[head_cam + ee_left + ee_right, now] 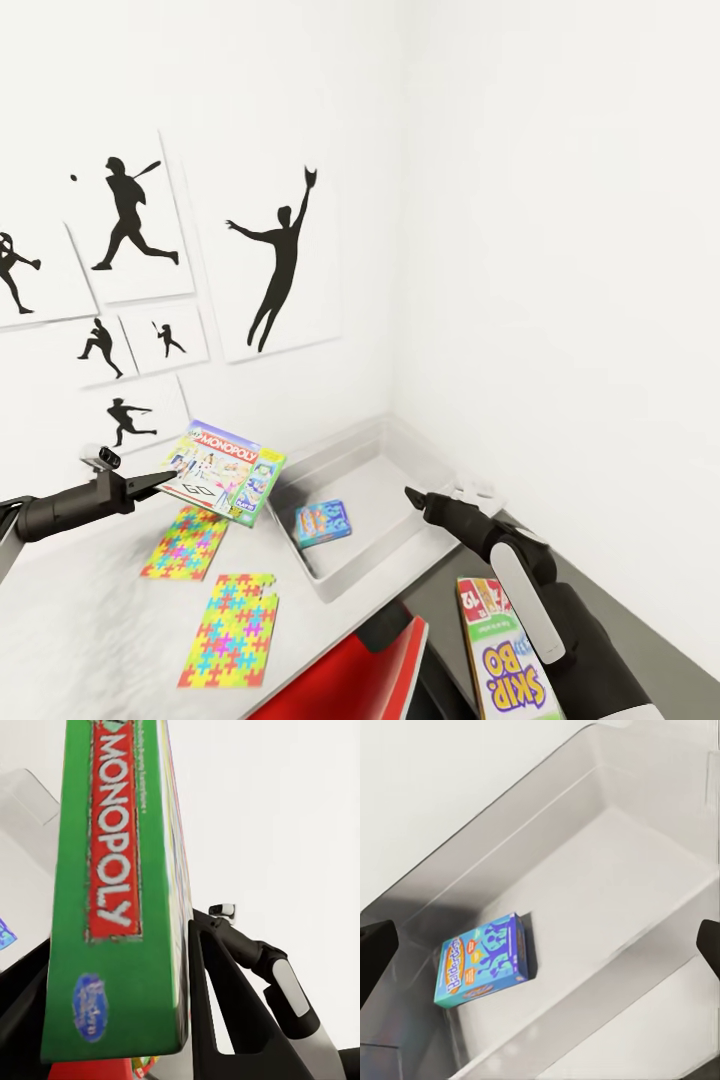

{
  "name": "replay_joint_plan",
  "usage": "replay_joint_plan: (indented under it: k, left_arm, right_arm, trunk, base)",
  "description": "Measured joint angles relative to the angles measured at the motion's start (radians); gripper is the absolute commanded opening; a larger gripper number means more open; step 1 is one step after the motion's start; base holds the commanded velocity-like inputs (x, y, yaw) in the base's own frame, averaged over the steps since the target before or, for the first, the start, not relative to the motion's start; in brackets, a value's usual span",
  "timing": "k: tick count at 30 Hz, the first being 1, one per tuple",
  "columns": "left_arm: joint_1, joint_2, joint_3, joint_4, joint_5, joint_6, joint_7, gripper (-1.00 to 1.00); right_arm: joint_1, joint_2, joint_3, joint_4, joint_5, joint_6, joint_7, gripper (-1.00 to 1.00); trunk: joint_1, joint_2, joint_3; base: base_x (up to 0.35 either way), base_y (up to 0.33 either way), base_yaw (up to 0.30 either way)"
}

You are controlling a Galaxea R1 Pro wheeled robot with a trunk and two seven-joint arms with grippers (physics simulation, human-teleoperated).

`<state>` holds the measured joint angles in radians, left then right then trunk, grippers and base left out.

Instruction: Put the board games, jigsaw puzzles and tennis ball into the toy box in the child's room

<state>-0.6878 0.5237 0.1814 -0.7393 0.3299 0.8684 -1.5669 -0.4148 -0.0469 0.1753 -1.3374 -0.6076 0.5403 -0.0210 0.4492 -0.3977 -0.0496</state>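
Landmark for this report: the toy box (385, 455), a light-grey tray on the table (70, 610) in the corner of the room.

The left gripper (165, 483) is clamped on one edge of the Monopoly box (225, 470); the left wrist view shows the box's green spine (112, 907) pinned between the dark fingers (225, 1012). The box hangs in the air, tilted, just beside the toy box's near-left rim and not yet over its floor. Its long axis runs roughly from the gripper toward the toy box, so the toy box lies ahead of the held box, toward the far wall corner. My judgement: the left arm carries the load and need only reach onward over the rim before letting go.

The right gripper (415, 497) hovers above the toy box's right-hand side, fingers (375, 952) spread wide, holding nothing.

Inside the toy box lies the small blue game (484, 960). Two jigsaw puzzles (230, 630) rest flat on the table, nearer the robot than the toy box.
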Motion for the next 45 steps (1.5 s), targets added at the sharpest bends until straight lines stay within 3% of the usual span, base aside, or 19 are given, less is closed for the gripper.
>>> replay_joint_plan:
  k: [20, 45]
  left_arm:
    - [0.0, 0.0, 0.0, 0.0, 0.001, 0.002, 0.0, -1.0]
    - [0.0, 0.001, 0.0, 0.0, 0.001, 0.001, 0.0, -1.0]
  right_arm:
    - [0.0, 0.0, 0.005, 0.001, 0.009, 0.001, -0.001, 1.0]
    - [0.0, 0.0, 0.003, 0.001, 0.001, 0.002, -0.006, 1.0]
  trunk:
    - [0.0, 0.0, 0.0]
    - [0.0, 0.0, -0.003]
  base:
    - [0.01, -0.063, 0.0]
    - [0.005, 0.026, 0.04]
